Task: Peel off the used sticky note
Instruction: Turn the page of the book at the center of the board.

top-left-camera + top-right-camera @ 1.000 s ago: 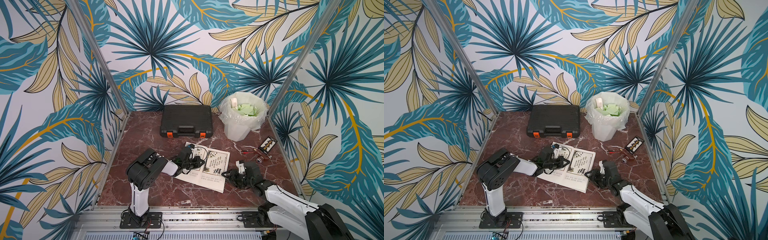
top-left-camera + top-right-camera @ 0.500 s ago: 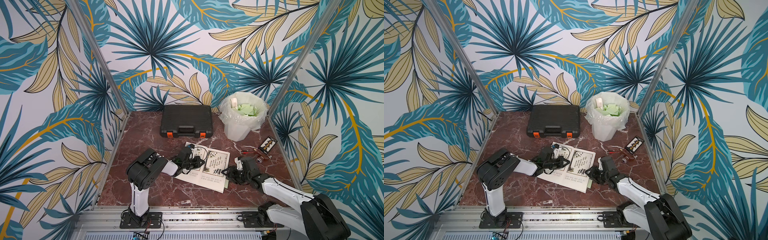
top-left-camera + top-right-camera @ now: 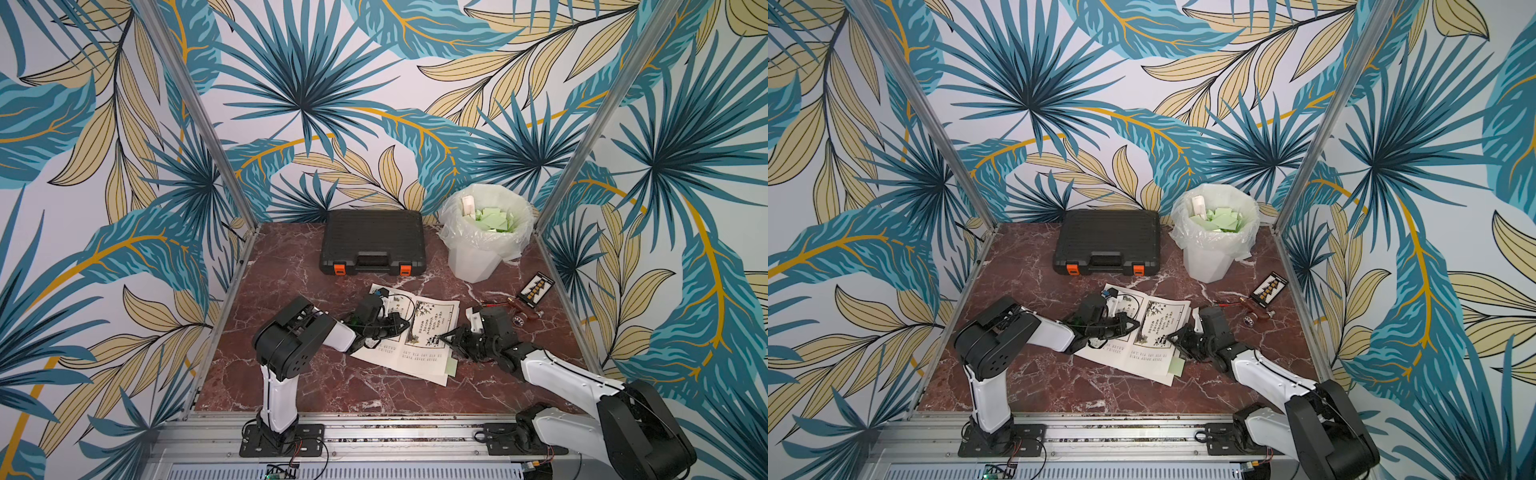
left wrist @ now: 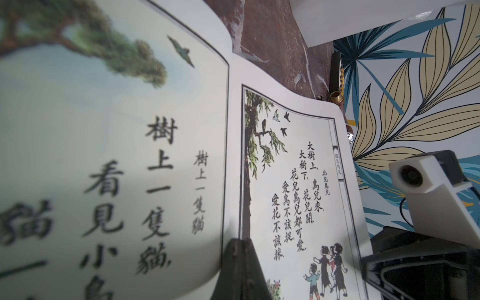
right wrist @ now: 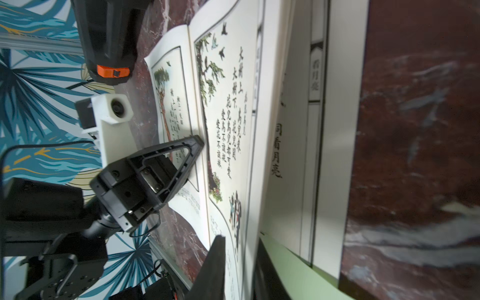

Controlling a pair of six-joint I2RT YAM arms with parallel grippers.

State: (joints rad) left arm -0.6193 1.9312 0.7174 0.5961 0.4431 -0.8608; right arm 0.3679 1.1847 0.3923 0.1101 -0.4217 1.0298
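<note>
Open book (image 4: 298, 197), Chinese print. Page 3 o'clock of spine: title 花兒鳥兒, lines 大樹上, 大樹下. Page 9 o'clock: 樹上一隻貓.

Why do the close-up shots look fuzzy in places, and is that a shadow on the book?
Left wrist view: the book is out of focus on its near page, sharp on the far one; a shadow lies beside the left gripper. Right wrist view: the sticky note and marble table are blurred. Both top views: sharp.
</note>
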